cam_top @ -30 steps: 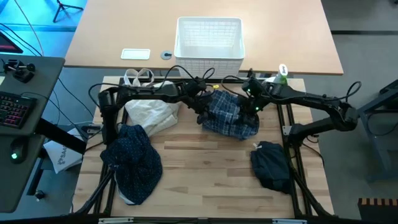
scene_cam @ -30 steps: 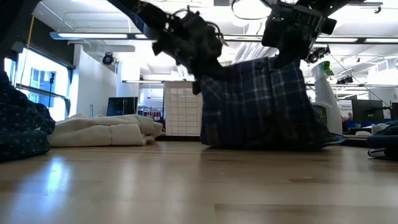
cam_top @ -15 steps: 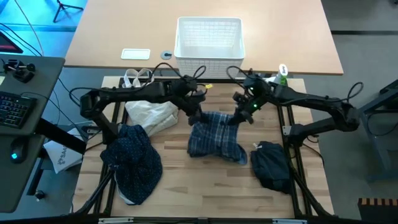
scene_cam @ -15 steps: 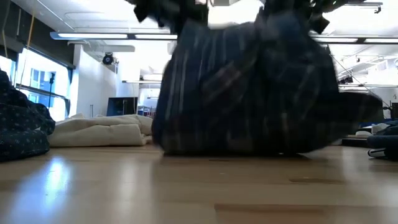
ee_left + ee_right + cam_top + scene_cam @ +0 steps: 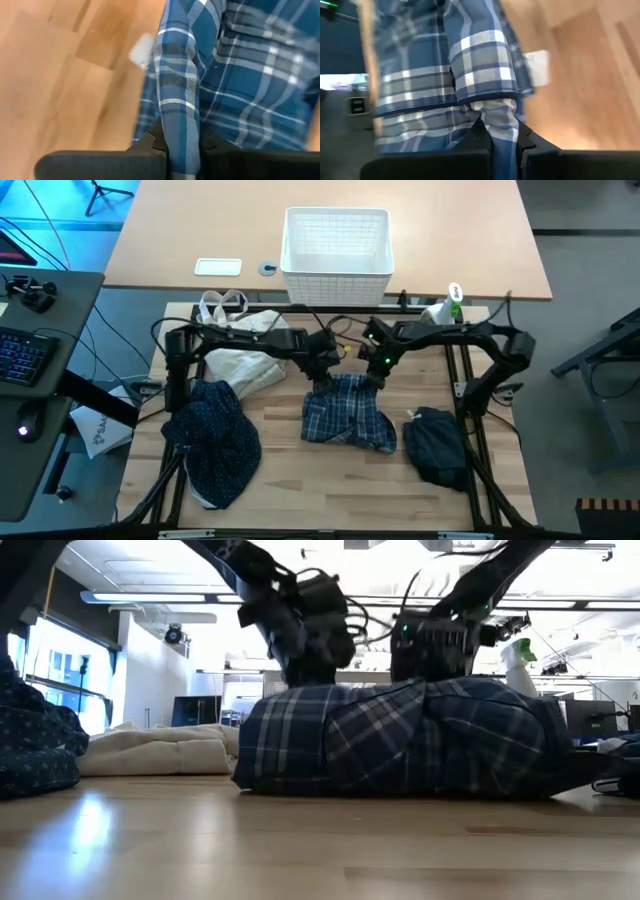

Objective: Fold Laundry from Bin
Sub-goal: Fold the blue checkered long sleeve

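Observation:
The blue-and-white plaid shirt (image 5: 348, 414) lies in the middle of the wooden table, its far edge held up by both grippers. My left gripper (image 5: 323, 381) is shut on the shirt's far left part and my right gripper (image 5: 375, 376) on its far right part. In the low view the shirt (image 5: 400, 748) forms a low mound under the left gripper (image 5: 312, 668) and the right gripper (image 5: 432, 662). The white lattice bin (image 5: 336, 242) stands on the far desk. The navy dotted shirt (image 5: 212, 438) lies crumpled near left, and the plain dark navy piece (image 5: 438, 444) near right. My left gripper pinches a folded ridge of the plaid cloth (image 5: 181, 131) between its two fingers, at the shirt's far left edge, slanting down from the far side. The rest of the shirt lies on the table in front of it. My right gripper pinches a bunched fold of the plaid cloth (image 5: 501, 119) between its two fingers, at the shirt's far right edge, slanting down from the far side. Below the fingers the cloth rests on the table.
A cream-white cloth bag with loop handles (image 5: 240, 352) lies at the far left of the table. A spray bottle (image 5: 452, 298) stands at the far right corner. Bare wood shows along the near edge between the two dark garments.
Both grippers have sunk and come toward the table's near edge, the right one also toward the left. The plaid shirt, which hung bunched below them at the far side, swung toward the near edge and now lies spread on the table.

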